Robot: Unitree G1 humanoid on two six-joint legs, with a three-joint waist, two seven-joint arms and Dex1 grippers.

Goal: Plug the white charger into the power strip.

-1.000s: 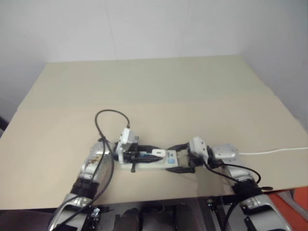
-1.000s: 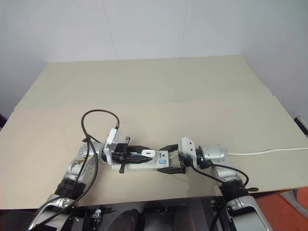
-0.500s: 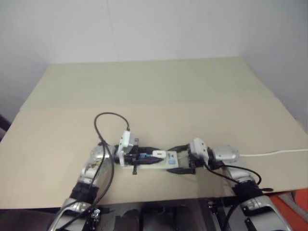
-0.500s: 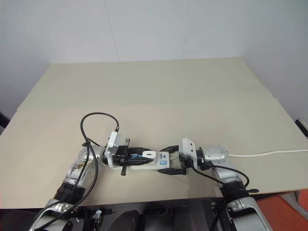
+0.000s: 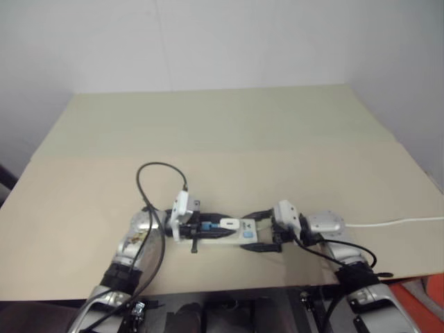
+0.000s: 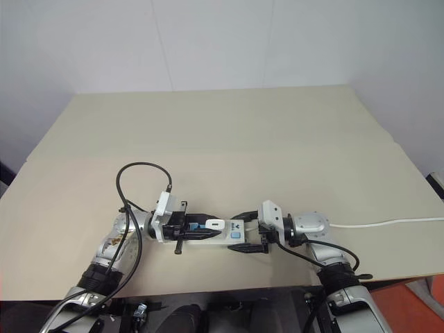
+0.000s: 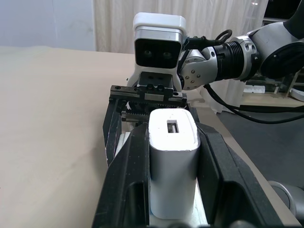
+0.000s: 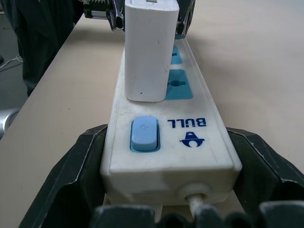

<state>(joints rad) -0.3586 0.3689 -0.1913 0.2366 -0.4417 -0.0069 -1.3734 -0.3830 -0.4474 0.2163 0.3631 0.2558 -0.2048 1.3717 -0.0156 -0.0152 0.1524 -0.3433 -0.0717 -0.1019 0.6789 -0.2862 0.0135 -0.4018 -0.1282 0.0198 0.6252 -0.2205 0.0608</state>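
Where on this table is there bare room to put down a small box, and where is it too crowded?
Free: the whole far half of the table, beyond the black cable loop, and both side stretches. Crowded: the near middle, where the left gripper holds the white charger over the power strip, gripped by the right gripper; its cord crosses the right side.

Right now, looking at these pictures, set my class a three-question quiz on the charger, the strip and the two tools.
1. True or false: the left tool is shut on the white charger.
2. What grips the power strip at its switch end? A) right tool B) a hand C) nothing
3. Fill in: the blue switch lies between the charger and the strip's ____.

Key: 1 true; 2 A; 3 cord.
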